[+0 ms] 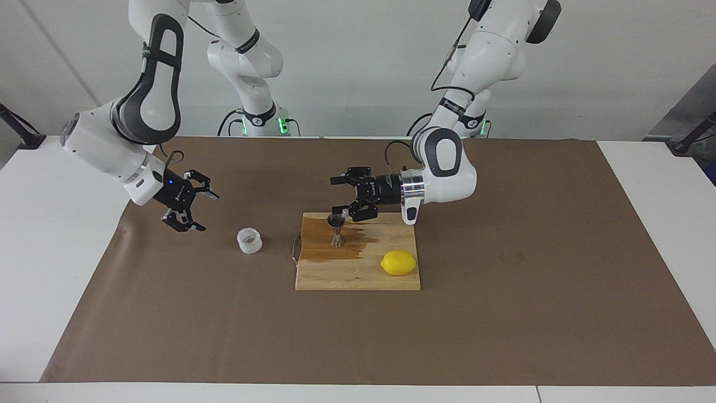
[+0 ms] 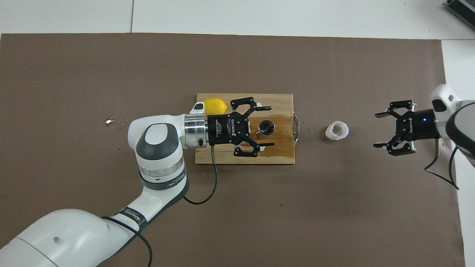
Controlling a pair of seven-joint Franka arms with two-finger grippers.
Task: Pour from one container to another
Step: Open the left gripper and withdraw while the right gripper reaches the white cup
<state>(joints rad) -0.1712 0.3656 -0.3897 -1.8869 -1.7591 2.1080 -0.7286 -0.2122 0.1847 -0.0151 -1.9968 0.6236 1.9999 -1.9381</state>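
Observation:
The silver hourglass jigger (image 1: 337, 229) (image 2: 265, 128) stands upright on the wooden cutting board (image 1: 358, 275) (image 2: 282, 102). My left gripper (image 1: 334, 196) (image 2: 271, 126) hangs open just over the jigger's rim and holds nothing. The translucent white plastic cup (image 1: 249, 240) (image 2: 337, 130) sits on the brown mat beside the board, toward the right arm's end. My right gripper (image 1: 208, 212) (image 2: 376, 130) is open and empty, low over the mat, a short gap from the cup and pointing at it.
A yellow lemon (image 1: 398, 262) (image 2: 214, 105) lies on the board's corner toward the left arm's end. A dark wet stain (image 1: 330, 253) spreads around the jigger's foot. Small droplets (image 2: 111, 120) dot the mat toward the left arm's end.

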